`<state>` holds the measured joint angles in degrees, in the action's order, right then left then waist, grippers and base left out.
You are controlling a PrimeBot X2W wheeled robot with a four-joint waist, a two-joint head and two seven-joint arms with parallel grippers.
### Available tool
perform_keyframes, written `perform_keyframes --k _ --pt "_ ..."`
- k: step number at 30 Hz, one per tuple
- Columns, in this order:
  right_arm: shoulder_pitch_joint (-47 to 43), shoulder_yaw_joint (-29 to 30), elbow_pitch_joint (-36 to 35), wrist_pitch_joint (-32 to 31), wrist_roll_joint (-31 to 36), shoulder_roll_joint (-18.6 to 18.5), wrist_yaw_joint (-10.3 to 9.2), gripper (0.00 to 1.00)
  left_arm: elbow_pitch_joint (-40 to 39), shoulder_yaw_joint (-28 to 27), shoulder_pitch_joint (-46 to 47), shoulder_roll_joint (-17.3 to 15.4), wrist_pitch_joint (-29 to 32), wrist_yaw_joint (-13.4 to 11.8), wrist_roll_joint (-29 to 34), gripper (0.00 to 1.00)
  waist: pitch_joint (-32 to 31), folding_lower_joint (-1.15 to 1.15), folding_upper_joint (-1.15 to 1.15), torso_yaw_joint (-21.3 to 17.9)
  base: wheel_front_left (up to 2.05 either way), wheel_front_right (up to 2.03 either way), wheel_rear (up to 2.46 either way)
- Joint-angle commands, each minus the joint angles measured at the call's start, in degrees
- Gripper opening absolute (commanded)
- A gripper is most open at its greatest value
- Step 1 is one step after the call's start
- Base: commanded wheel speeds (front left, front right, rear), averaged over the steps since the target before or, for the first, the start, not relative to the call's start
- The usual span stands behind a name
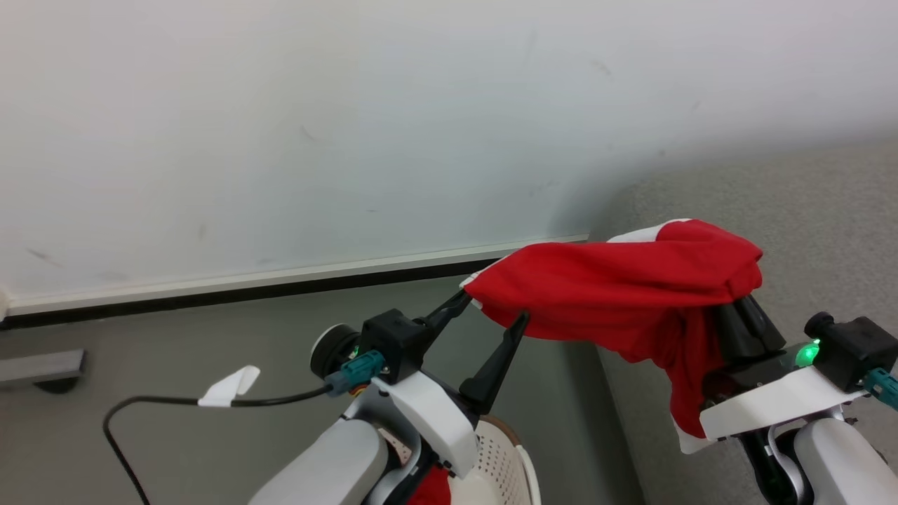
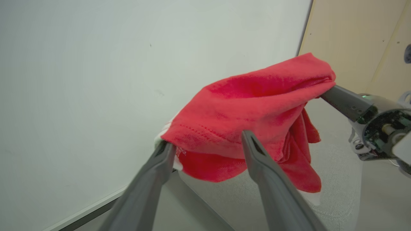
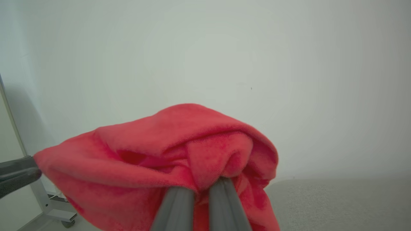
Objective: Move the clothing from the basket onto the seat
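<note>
A red garment [image 1: 617, 294] with white edges hangs in the air, stretched between my two grippers above the edge of the light grey seat [image 1: 807, 210]. My right gripper [image 3: 207, 184] is shut on a bunch of the red fabric [image 3: 154, 160], which drapes over its fingers. My left gripper [image 1: 494, 306] stands open, and the garment's hem [image 2: 205, 138] rests against its spread fingertips [image 2: 167, 149]. The cream basket [image 1: 501, 456] shows at the bottom edge under my left arm, with more red fabric [image 1: 428, 487] in it.
A white wall [image 1: 351, 140] with a dark baseboard runs behind. A black cable [image 1: 175, 401] with a white tag trails over the grey floor at the left. A grey stand foot [image 1: 42, 366] lies at far left. A wooden panel [image 2: 353, 41] stands beyond the seat.
</note>
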<state>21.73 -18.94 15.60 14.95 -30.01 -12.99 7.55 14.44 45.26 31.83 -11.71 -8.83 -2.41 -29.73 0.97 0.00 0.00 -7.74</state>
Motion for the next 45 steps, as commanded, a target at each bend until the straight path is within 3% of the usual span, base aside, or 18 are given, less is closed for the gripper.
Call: perform_keyframes --k 1,15,24,34,45 --pt "-1.1 1.1 -0.7 0.1 1.0 -0.7 -0.12 0.00 0.2 0.1 -0.6 -0.4 -0.6 -0.2 0.6 1.00 0.5 0.00 0.00 -3.1 0.00 0.00 0.00" --pt "-3.0 6.6 -4.2 0.1 2.8 -0.9 -0.12 0.00 2.2 2.2 0.5 -1.1 -2.7 0.8 2.7 1.00 3.0 0.00 0.00 -14.2 0.00 0.00 0.00" --pt "-2.3 8.5 -5.7 0.1 3.6 -0.6 -0.12 0.00 3.9 3.2 2.3 -0.7 -4.1 1.8 3.8 1.00 5.8 0.00 0.00 -17.8 0.00 0.00 0.00" --pt "2.5 11.7 -5.5 0.1 4.5 -0.7 -0.12 0.00 4.7 4.0 5.3 0.1 -4.4 2.9 4.5 1.00 10.7 0.00 0.00 -17.1 0.00 0.00 0.00" --pt "15.4 20.2 1.3 0.1 4.0 -4.5 -0.12 0.00 2.2 6.8 12.7 0.2 -3.1 5.5 8.3 1.00 24.6 0.00 0.00 -11.2 0.00 0.00 0.00"
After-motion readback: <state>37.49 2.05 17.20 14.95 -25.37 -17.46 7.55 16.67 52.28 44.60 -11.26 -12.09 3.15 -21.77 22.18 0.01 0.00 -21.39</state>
